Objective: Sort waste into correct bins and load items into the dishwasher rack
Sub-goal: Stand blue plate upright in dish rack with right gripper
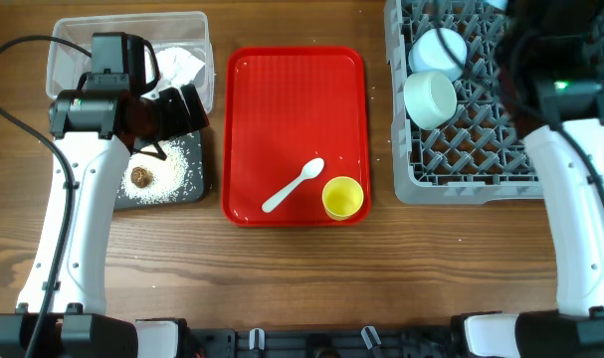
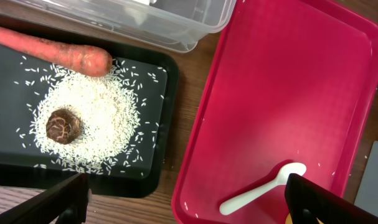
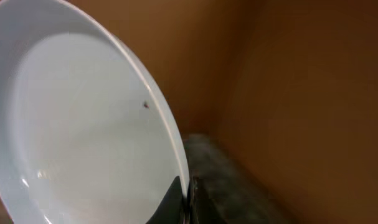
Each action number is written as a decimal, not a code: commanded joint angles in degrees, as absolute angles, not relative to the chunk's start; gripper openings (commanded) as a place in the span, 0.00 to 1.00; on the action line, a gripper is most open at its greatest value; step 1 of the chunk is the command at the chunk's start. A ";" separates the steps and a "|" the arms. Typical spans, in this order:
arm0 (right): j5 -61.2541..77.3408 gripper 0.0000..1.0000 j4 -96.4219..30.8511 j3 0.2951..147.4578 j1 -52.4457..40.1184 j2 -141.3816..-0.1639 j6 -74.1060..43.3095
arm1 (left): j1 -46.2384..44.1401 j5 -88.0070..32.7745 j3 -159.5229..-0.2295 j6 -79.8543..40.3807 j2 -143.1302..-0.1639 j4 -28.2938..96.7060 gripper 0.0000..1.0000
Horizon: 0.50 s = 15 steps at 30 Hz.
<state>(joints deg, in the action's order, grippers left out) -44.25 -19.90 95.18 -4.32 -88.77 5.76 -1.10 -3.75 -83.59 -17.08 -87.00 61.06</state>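
In the right wrist view my right gripper (image 3: 187,199) is shut on the rim of the white plate (image 3: 83,137), which stands on edge. My left gripper (image 2: 189,205) hangs open and empty over the gap between the black tray (image 2: 157,162) and the red tray (image 2: 288,93). The black tray holds the carrot (image 2: 51,53), a rice pile (image 2: 89,121) and the brown lump (image 2: 64,126). The white spoon (image 1: 294,185) and yellow cup (image 1: 342,197) lie on the red tray. Two bowls (image 1: 439,50) (image 1: 430,97) sit in the grey rack (image 1: 461,159). A napkin (image 1: 177,65) lies in the clear tub (image 1: 63,40).
The right arm (image 1: 555,89) reaches over the rack's right side. The left arm (image 1: 83,179) covers part of the black tray and tub. A black cable (image 1: 13,109) loops over the table's left side. Stray rice grains dot the wood by the red tray.
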 commanded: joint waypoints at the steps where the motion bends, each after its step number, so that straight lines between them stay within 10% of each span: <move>1: -53.04 0.04 -20.36 94.06 0.67 -92.90 27.22 | -0.84 -4.19 -83.48 -16.97 -87.13 60.93 1.00; 15: -42.04 0.04 -30.81 93.27 3.33 -106.45 34.24 | -0.84 -4.19 -83.46 -16.97 -87.13 60.93 1.00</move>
<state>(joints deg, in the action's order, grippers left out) -44.73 -29.80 93.38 3.31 -104.79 35.90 -1.10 -3.75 -83.59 -17.08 -87.00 61.06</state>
